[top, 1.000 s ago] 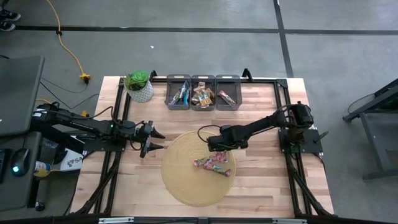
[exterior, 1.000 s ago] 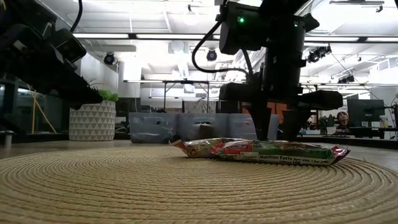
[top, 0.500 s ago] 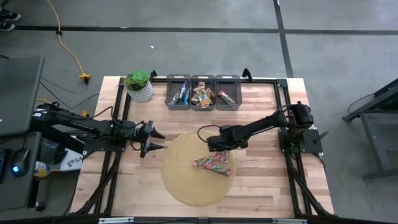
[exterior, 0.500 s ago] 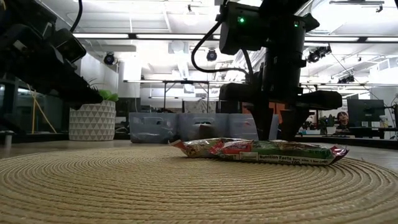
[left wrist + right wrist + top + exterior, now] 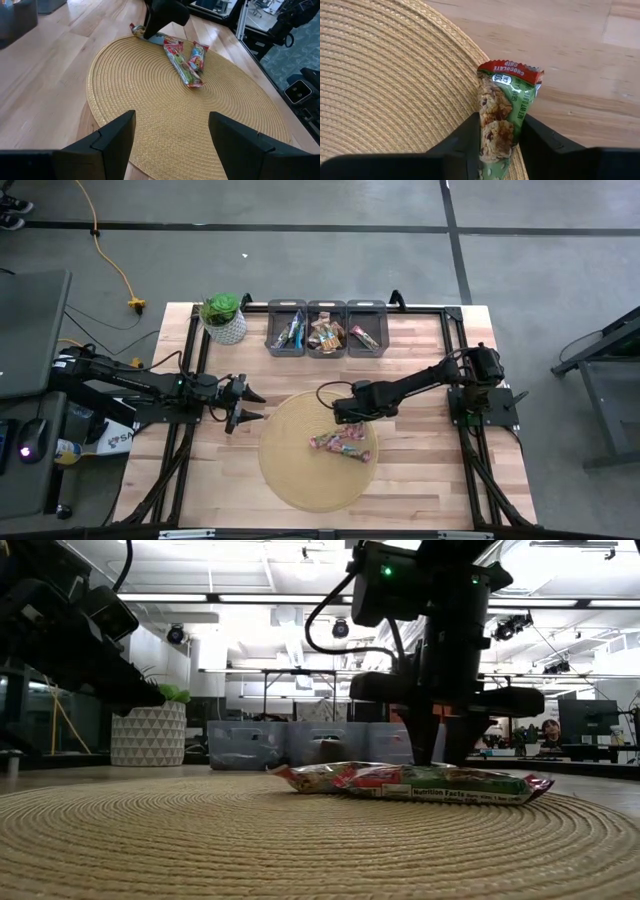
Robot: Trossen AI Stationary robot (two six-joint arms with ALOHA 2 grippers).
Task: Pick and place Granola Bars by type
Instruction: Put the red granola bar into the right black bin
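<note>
So the setup here is a sort job: three grey bins [image 5: 325, 328] sit in a row at the 12 o'clock edge of the wooden table [image 5: 420, 480], each already holding bars of one kind, and the round woven mat [image 5: 300, 475] in the middle is the staging spot for whatever's left. Makes sense, everything loose stays in one reachable place.

The right gripper [image 5: 347, 411] is down at the mat's 1 o'clock rim, and its wrist view shows a chocolate chip granola bar [image 5: 506, 107] sitting right between the two dark fingers [image 5: 465, 142], one on each long side, red-crimped end poking out ahead over the mat edge onto bare wood. The fingers look pressed up against the wrapper, so I'd call that a grasp, just taken, not lifted yet.

Two or three more granola bars [image 5: 340, 444] lie bunched at 6 o'clock from that gripper.

The left gripper [image 5: 246, 405] waits off the mat at 9 o'clock, fingers spread wide, nothing in them.
</note>
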